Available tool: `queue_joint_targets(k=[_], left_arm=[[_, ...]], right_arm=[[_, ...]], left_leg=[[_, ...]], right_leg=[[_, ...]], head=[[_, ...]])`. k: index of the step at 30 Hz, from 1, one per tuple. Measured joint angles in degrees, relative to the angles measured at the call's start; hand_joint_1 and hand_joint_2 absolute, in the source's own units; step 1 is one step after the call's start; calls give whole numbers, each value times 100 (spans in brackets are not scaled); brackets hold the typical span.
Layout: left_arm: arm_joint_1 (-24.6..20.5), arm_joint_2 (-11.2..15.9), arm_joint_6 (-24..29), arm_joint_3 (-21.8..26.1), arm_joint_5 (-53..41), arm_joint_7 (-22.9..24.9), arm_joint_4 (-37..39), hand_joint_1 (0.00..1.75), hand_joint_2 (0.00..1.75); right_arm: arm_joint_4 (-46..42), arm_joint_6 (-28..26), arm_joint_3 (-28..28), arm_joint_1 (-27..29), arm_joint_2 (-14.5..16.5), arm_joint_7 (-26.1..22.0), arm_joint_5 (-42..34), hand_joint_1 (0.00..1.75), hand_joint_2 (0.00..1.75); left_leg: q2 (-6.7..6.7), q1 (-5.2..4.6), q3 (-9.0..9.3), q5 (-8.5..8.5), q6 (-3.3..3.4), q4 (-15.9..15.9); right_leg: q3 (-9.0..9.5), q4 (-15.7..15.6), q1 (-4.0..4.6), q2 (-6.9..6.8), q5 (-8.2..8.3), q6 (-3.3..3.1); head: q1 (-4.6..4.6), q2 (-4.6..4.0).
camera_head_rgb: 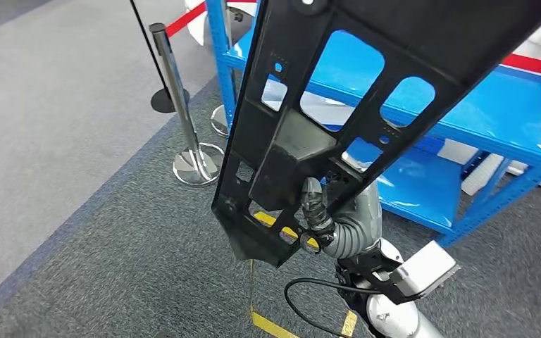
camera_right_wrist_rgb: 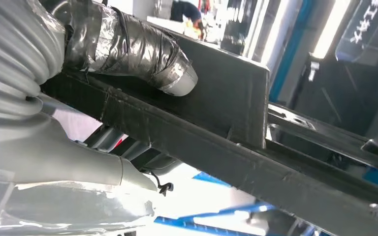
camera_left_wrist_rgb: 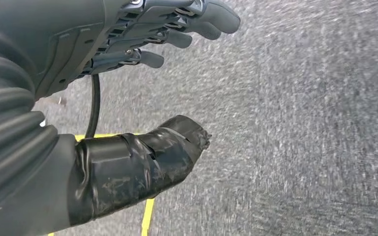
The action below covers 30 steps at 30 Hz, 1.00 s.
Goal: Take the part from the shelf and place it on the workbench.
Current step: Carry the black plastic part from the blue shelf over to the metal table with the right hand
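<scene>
Flat black plastic part point(camera_head_rgb: 366, 77), window-like cutouts, gripped by right hand point(camera_head_rgb: 315, 211); left hand point(camera_left_wrist_rgb: 128, 98) spread, empty.

Three cameras, one high and two at the wrists.
From the head we look down over carpet point(camera_head_rgb: 77, 232), shelf point(camera_head_rgb: 493, 105) at two o'clock; our wrist views sit close, sharing part point(camera_head_rgb: 310, 134) and carpet with it.

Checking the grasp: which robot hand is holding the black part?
The right robot hand grips the black part, lifted in front of the blue shelf. The left robot hand holds nothing, fingers apart over carpet.
</scene>
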Motion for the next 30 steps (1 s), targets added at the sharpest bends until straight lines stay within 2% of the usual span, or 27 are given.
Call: queue_joint_targets(k=[1, 2, 3, 4, 5, 6, 8, 9, 10, 12, 13, 14, 15, 16, 17, 19, 21, 23, 24, 25, 26, 27, 28, 29, 30], left_arm=[[7, -1, -1, 0, -1, 1, 0, 0, 175], [13, -4, -2, 0, -3, 1, 0, 0, 175], [14, -7, -2, 0, -4, 2, 0, 0, 175], [8, -8, -2, 0, -7, 4, 0, 0, 175], [2, -9, -2, 0, -9, 9, 0, 0, 175], [2, -8, -1, 0, -11, 13, 0, 0, 175], [27, 1, -1, 0, -13, 26, 0, 0, 175], [43, 3, -1, 0, -15, 31, 0, 0, 175], [49, 3, -1, 0, -20, 35, 0, 0, 175], [35, -5, 0, 0, -29, 38, 0, 0, 175], [25, -7, 0, 0, -33, 39, 0, 0, 175], [21, -8, 0, 0, -36, 40, 0, 0, 175], [27, -8, 0, 0, -37, 44, 0, 0, 175], [35, -8, -1, 0, -38, 46, 0, 0, 175], [42, -8, -1, 0, -37, 49, 0, 0, 175], [38, -8, -1, 0, -34, 52, 0, 0, 175], [21, -8, -1, 0, -31, 54, 0, 0, 175], [25, -4, -1, 0, -27, 65, 0, 0, 175], [31, -3, -1, 0, -26, 72, 0, 0, 175], [31, -2, -4, 0, -26, 78, 0, 0, 175], [26, -3, -8, 0, -30, 81, 0, 0, 175], [14, -4, -13, 0, -34, 82, 0, 0, 175], [2, -4, -17, 0, -40, 84, 0, 0, 175], [-3, -4, -21, 0, -44, 85, 0, 0, 175], [-2, -4, -23, 0, -45, 85, 0, 0, 175]], right_arm=[[6, 0, 0, 1, 0, 1, 0, 175, 175], [9, 0, 0, -1, 0, 1, 0, 175, 175], [11, 0, 0, -3, 1, -1, 0, 175, 175], [14, 0, 0, -4, 2, -3, -1, 175, 175], [17, 0, 0, -3, 3, -4, -1, 175, 175], [20, 0, 0, -2, 5, -5, -2, 175, 175], [21, 0, 0, -7, 10, -5, -2, 175, 175], [21, 0, 0, -10, 19, -6, -2, 175, 175], [21, -1, 0, -14, 28, -11, -3, 175, 175], [21, -1, 0, -16, 42, -28, -4, 175, 175], [21, -1, 0, -18, 44, -37, -3, 175, 175], [21, 0, 0, -18, 44, -41, -1, 175, 175], [21, 1, 1, -18, 45, -41, 5, 175, 175], [21, 2, 1, -19, 48, -41, 11, 175, 175], [21, 2, 2, -21, 53, -41, 16, 175, 175], [21, 0, 2, -28, 71, -40, 20, 175, 175], [22, -2, 2, -35, 86, -39, 19, 175, 175], [22, -2, 3, -38, 95, -40, 18, 175, 175], [24, -5, 4, -40, 101, -43, 14, 175, 175], [25, -10, 6, -46, 109, -51, 9, 175, 175], [26, -17, 8, -50, 116, -66, 3, 175, 175], [29, -28, 10, -47, 121, -79, -4, 175, 175], [32, -40, 11, -37, 124, -92, -9, 175, 175], [35, -52, 13, -21, 125, -99, -12, 175, 175], [38, -64, 15, -4, 125, -102, -15, 175, 175]], left_leg=[[-84, 8, -2, -14, -11, 33], [-166, 19, -11, -39, -31, 81], [-243, 24, -36, -71, -61, 147], [-318, 26, -81, -102, -96, 221], [-382, 34, -133, -122, -133, 281], [-441, 45, -183, -126, -171, 314], [-516, 75, -251, -110, -235, 323], [-444, 73, -287, -137, -266, 369], [-313, 70, -365, -221, -296, 509], [8, 80, -660, -529, -357, 1099], [83, 99, -845, -677, -384, 1450], [116, 116, -981, -754, -402, 1709], [131, 128, -1021, -724, -412, 1777], [151, 134, -951, -602, -414, 1632], [205, 134, -780, -415, -407, 1303], [437, 96, -408, -142, -357, 574], [554, 40, -272, -93, -279, 296], [438, 29, -249, -78, -196, 256], [378, 35, -205, -63, -161, 204], [319, 46, -155, -45, -120, 152], [261, 60, -101, -27, -83, 108], [199, 52, -86, -25, -59, 95], [128, 45, -85, -26, -37, 99], [46, 37, -86, -31, -24, 108], [-40, 29, -87, -39, -20, 122]], right_leg=[[54, -183, -11, 18, 183, 10], [194, -530, -31, 79, 421, 22], [343, -891, -56, 206, 591, 33], [463, -1171, -81, 326, 692, 42], [525, -1330, -90, 418, 720, 43], [535, -1371, -82, 454, 689, 30], [536, -1399, -70, 340, 706, -25], [546, -1421, -76, 277, 719, -58], [557, -1446, -84, 204, 731, -89], [570, -1473, -67, 53, 732, -131], [570, -1474, -52, -29, 726, -145], [571, -1472, -41, -109, 717, -150], [576, -1471, -33, -186, 707, -152], [584, -1470, -30, -258, 695, -147], [598, -1470, -28, -323, 682, -136], [633, -1475, -14, -431, 656, -100], [662, -1491, -1, -514, 639, -46], [704, -1522, -9, -592, 618, 31], [727, -1503, -20, -554, 585, 65], [704, -1403, -27, -457, 511, 88], [612, -1185, -30, -317, 387, 98], [456, -851, -34, -166, 233, 90], [246, -465, -32, -74, 81, 82], [59, -148, -31, -28, -4, 76], [-53, 6, -31, -7, 13, 69]], head=[[2, 0], [3, 0], [3, 0], [1, 1], [1, 1], [1, 1], [5, 0], [-13, 0], [-35, 0], [-79, 0], [-84, 0], [-84, 0], [-86, 0], [-85, 0], [-87, 0], [-81, 0], [-74, 0], [-71, 1], [-61, 1], [-51, 1], [-34, 1], [-15, 1], [-5, 1], [4, 1], [7, 1]])
